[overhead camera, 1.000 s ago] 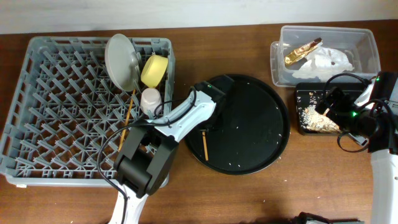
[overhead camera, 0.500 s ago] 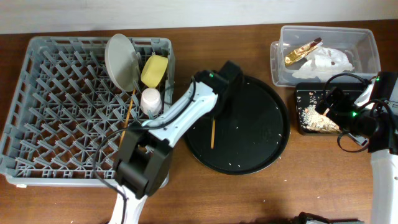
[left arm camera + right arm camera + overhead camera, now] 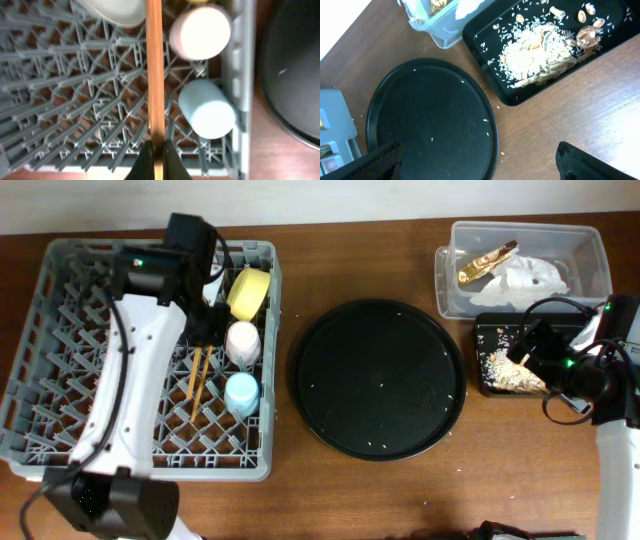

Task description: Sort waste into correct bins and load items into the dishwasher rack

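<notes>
one chopstick (image 3: 154,65) pinched in left hand (image 3: 155,152) over rack (image 3: 242,60)

The overhead camera looks straight down from high up, taking in the whole surface: dishwasher rack (image 3: 60,380) left, round black tray (image 3: 380,380) centre, clear tub (image 3: 590,240) far right. The left wrist camera faces down, close over the rack's right side, along the chopstick (image 3: 154,60) in the left gripper (image 3: 155,152), catching the tray's rim. The right wrist camera sits higher, sharing that tray and a rack corner.
</notes>
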`<state>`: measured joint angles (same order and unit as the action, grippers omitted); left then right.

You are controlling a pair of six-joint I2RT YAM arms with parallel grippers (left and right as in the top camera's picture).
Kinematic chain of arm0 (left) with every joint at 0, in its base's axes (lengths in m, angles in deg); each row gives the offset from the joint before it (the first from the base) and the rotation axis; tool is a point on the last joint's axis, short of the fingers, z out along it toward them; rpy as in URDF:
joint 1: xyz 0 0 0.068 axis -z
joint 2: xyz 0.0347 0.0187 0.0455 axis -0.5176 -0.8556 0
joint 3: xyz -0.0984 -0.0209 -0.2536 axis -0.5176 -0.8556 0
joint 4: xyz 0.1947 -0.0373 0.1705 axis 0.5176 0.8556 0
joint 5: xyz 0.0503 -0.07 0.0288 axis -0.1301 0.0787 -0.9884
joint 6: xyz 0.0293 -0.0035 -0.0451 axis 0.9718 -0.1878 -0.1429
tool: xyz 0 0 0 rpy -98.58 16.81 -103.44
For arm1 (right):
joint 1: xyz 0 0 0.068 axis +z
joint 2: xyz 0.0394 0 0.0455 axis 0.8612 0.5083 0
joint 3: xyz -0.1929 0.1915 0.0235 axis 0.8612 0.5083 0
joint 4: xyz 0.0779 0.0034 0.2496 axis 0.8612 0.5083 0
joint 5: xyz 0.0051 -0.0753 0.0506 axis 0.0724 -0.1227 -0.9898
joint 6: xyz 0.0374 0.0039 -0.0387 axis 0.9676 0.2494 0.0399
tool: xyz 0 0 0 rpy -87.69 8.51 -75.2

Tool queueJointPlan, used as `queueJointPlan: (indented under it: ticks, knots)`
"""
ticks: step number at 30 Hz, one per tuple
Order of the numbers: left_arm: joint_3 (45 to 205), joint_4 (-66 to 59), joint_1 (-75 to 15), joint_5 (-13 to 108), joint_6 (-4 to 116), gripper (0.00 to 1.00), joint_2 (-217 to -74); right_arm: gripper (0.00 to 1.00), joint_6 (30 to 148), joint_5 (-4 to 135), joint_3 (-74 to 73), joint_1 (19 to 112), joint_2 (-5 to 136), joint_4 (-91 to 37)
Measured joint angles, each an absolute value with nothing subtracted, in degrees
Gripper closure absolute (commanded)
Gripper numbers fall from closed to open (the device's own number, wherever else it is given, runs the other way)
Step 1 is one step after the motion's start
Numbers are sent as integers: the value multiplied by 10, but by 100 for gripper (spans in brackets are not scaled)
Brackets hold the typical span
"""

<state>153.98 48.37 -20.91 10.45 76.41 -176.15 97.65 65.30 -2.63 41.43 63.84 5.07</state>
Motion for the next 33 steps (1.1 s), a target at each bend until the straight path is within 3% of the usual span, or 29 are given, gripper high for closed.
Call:
queueJointPlan:
  ticks: [5, 10, 17, 20, 21, 22, 26, 33]
  knots:
    - [1378, 379, -245, 86, 779, 100, -1765, 2, 976, 653, -26, 414, 638, 51]
    - [1334, 354, -253, 85, 784, 56, -1765, 2, 976, 653, -26, 414, 639, 50]
    - [1349, 343, -253, 92, 755, 55, -1765, 1, 976, 653, -26, 414, 639, 51]
    - [1416, 339, -253, 148, 745, 52, -1751, 2, 976, 653, -26, 414, 638, 50]
    - [1434, 333, -253, 171, 744, 39, -1738, 2, 976, 653, -26, 414, 638, 50]
    - [1454, 325, -253, 193, 743, 1, -1710, 2, 976, 653, -26, 414, 638, 50]
    - [1473, 291, -253, 225, 738, 0, -1610, 2, 976, 653, -26, 414, 638, 50]
    - [1473, 291, -253, 229, 738, 0, -1615, 2, 977, 653, -26, 414, 638, 50]
